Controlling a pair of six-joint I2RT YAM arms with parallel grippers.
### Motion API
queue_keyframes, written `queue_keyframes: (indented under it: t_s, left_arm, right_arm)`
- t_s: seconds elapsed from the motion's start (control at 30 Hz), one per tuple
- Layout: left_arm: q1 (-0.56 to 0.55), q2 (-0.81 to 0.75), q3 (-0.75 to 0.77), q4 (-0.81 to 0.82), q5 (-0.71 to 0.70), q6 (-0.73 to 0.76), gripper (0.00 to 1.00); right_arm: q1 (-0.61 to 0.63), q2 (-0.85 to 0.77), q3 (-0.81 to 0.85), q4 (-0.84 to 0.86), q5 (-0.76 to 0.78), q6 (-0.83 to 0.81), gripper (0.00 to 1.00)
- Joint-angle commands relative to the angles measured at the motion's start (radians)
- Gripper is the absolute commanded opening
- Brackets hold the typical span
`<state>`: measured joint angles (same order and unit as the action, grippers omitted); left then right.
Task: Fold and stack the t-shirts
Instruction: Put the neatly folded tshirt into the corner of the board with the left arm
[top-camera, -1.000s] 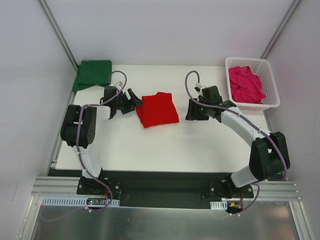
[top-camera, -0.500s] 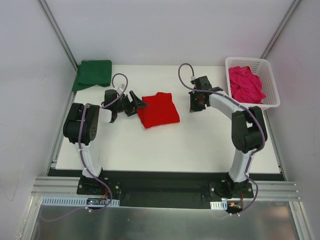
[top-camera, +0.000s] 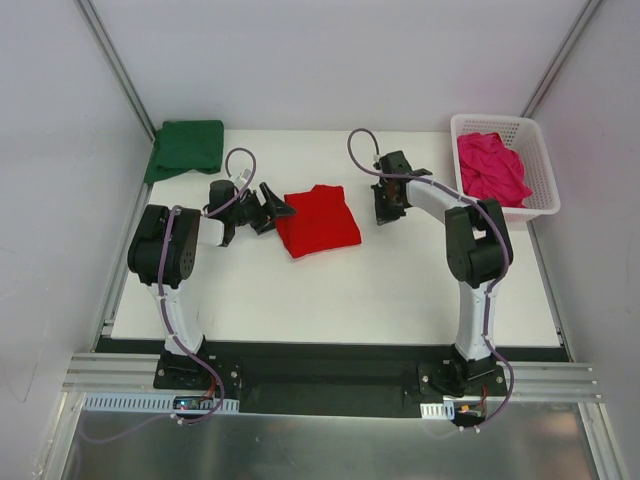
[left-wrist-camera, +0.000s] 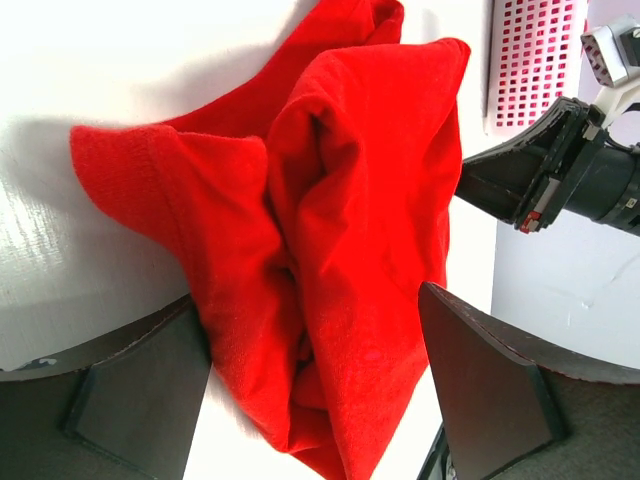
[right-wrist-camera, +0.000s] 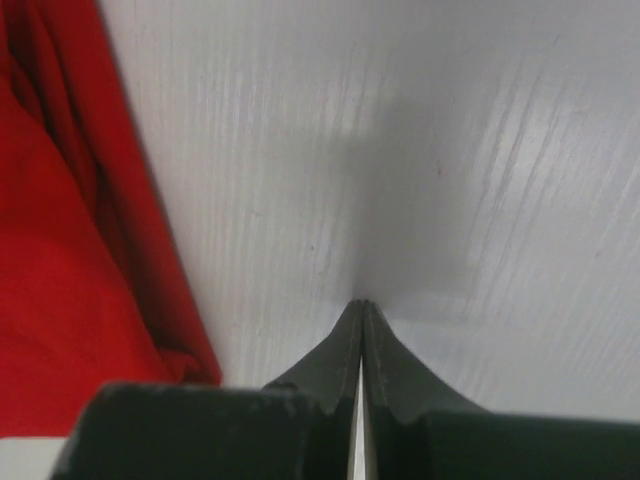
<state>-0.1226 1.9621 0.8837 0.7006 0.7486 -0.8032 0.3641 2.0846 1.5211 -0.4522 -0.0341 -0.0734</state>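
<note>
Tools: L tool (top-camera: 273, 206) apart astride red t-shirt (top-camera: 318, 221) edge; R tool (top-camera: 385, 211) together, tips at table (top-camera: 400, 290).

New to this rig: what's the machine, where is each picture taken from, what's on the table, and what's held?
Two robot arms stand at the near edge of the table. The wide picture looks down from above; the other two come from wrist cameras. A red t-shirt lies mid-table, a green t-shirt lies at the far left corner, and a pink t-shirt is crumpled in the white basket. The left arm has its jaws open, with the red shirt's edge between them. The right arm has its jaws shut, empty.
</note>
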Motion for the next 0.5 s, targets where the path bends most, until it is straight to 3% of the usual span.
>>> queue_keyframes:
  t_s: [0.0, 0.47]
  left_arm:
    - [-0.005, 0.031, -0.019, 0.008, 0.018, -0.002, 0.79]
    - [-0.015, 0.049, -0.022, 0.039, 0.02, -0.011, 0.79]
  right_arm:
    - [0.006, 0.038, 0.042, -0.019, -0.016, -0.031, 0.02]
    - [0.056, 0.132, 0.177, -0.049, -0.127, -0.052, 0.02]
